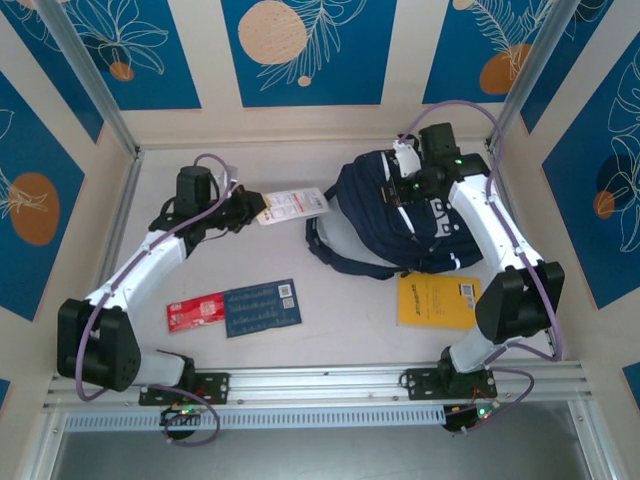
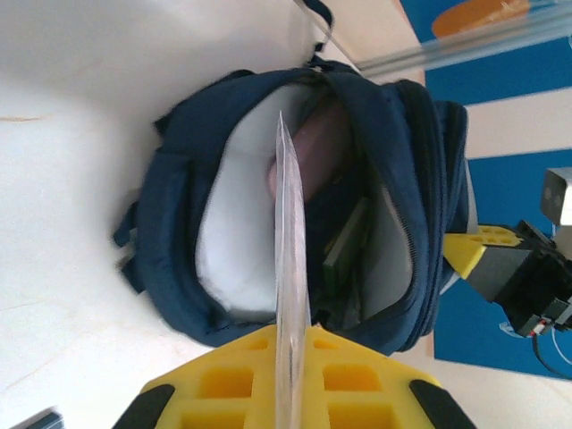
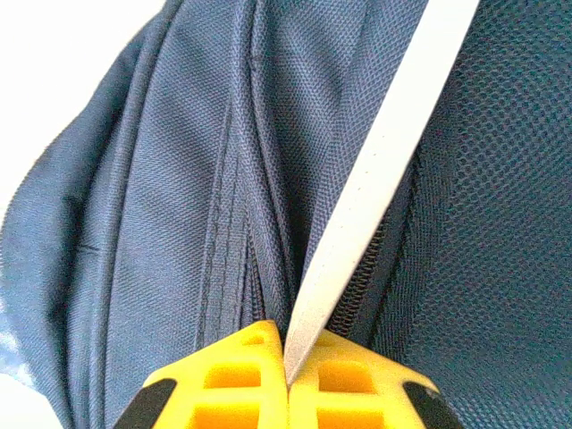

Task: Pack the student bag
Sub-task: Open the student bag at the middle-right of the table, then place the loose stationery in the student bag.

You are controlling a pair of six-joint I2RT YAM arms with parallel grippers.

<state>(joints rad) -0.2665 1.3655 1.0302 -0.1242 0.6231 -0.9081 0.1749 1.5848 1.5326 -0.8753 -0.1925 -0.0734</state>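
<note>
The student bag [image 1: 400,225], dark navy, lies at the back right of the table with its mouth facing left. In the left wrist view the student bag [image 2: 179,206] gapes open, showing white lining, a pinkish item and a green book edge inside. My left gripper [image 1: 250,208] [image 2: 290,335] is shut on a flat clear packet [image 1: 292,204] [image 2: 290,232] with a white and red label, held just left of the bag's mouth. My right gripper [image 1: 410,186] [image 3: 288,344] is shut on a white strip [image 3: 384,170] along the bag's zip edge, on top of the bag [image 3: 161,197].
A red card [image 1: 195,312] and a blue sheet [image 1: 262,306] lie side by side at the front left. A yellow book [image 1: 438,300] lies at the front right beside the right arm. Frame posts and walls close in the table's back and sides.
</note>
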